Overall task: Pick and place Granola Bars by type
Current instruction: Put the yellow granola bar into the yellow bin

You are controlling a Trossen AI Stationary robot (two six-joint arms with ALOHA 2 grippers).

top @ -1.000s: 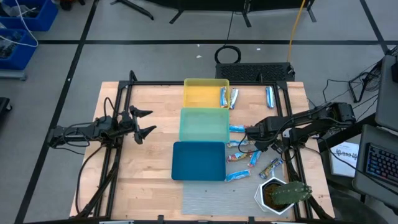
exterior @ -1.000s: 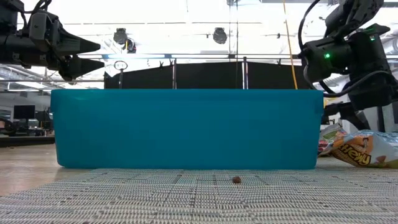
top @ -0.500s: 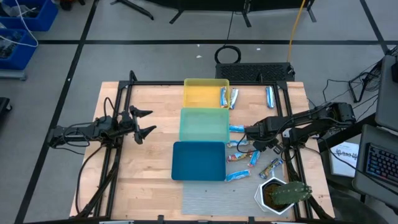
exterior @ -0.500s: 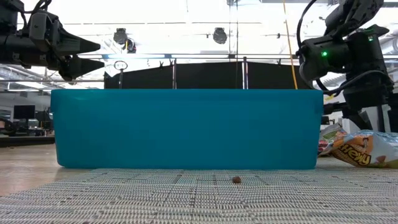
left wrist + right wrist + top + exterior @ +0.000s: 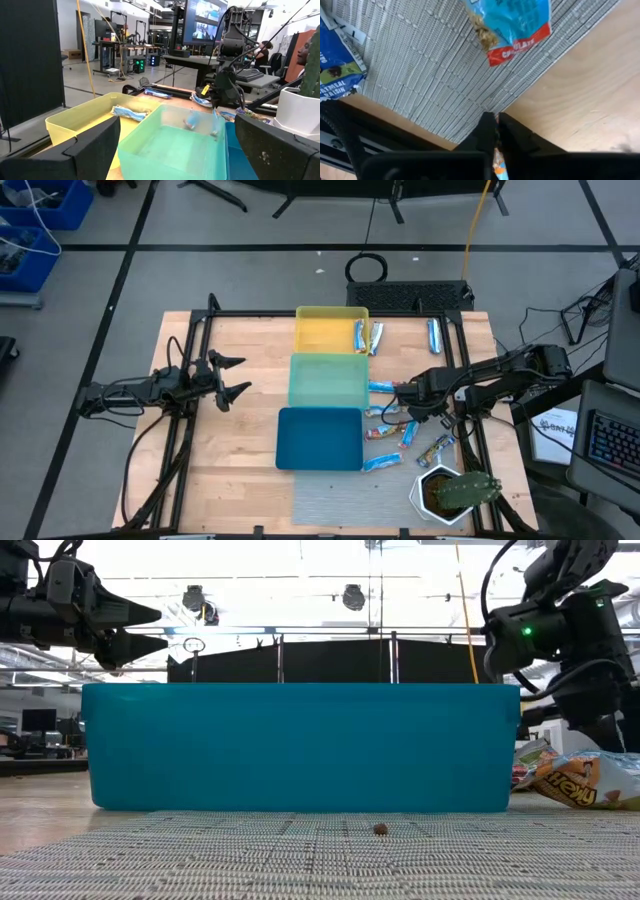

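Several granola bars (image 5: 402, 432) lie scattered on the wooden table (image 5: 240, 470) to the right of the green tray (image 5: 326, 380) and the blue tray (image 5: 318, 438), and two more sit at the edge of the yellow tray (image 5: 325, 330), with one off alone near the table's far right corner. The right gripper (image 5: 403, 412) is down among the loose ones, its fingers pinched nearly together on what looks like an orange-ended wrapper; in its own wrist view a sliver of foil shows between the tips (too little to name the type). The left gripper (image 5: 232, 377) waits over the left side of the table, fingers spread wide.

I'd judge these bars light and thin, with slick, crinkly wrappers that could slide out of a loose pinch. Across the narrow middle seems the surest hold; a grip on the crimped end alone may let the bar swing or tear free.
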